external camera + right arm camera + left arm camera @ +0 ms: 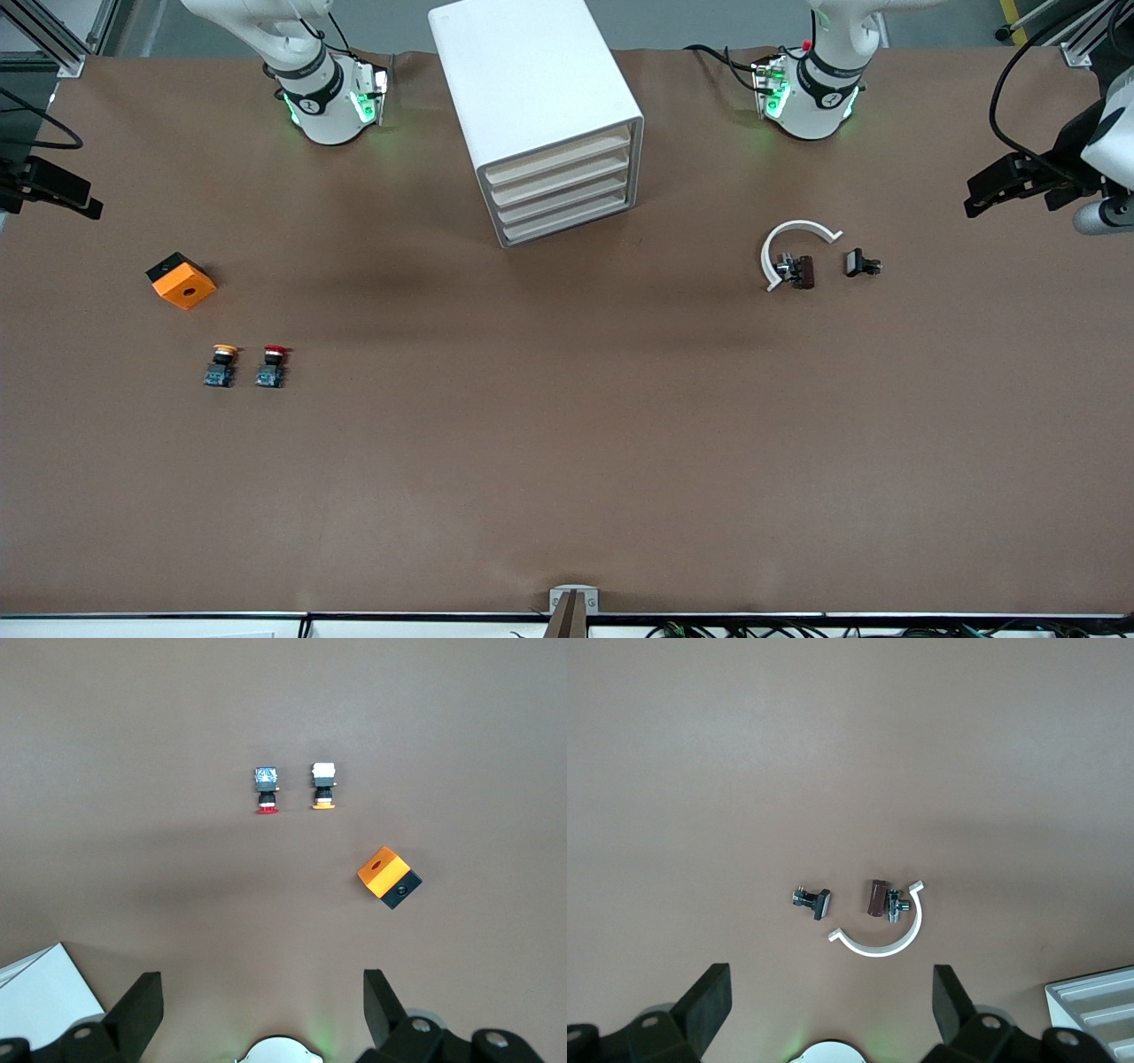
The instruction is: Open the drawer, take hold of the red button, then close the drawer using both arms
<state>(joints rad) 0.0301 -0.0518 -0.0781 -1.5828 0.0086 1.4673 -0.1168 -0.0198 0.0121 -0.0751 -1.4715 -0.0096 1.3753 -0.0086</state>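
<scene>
The white cabinet [532, 89] stands mid-table near the arms' bases, with all its cream drawer fronts pushed in. The drawer [560, 181] is second from the top. The red-capped button [273, 366] lies on the table toward the right arm's end, beside a yellow-capped one [221, 365]; the right wrist view shows the button [266, 790] too. My right gripper [262, 1005] hangs high over the table near its base, open and holding nothing. My left gripper [831, 1001] is also high and open, over the table near a white C-shaped ring [886, 935]. Both hands show in the front view.
An orange cube [181, 280] lies farther from the front camera than the buttons. Toward the left arm's end are the ring [793, 244], a small brown part [802, 270] and a small black part [861, 263]. My black grippers hang at both table ends.
</scene>
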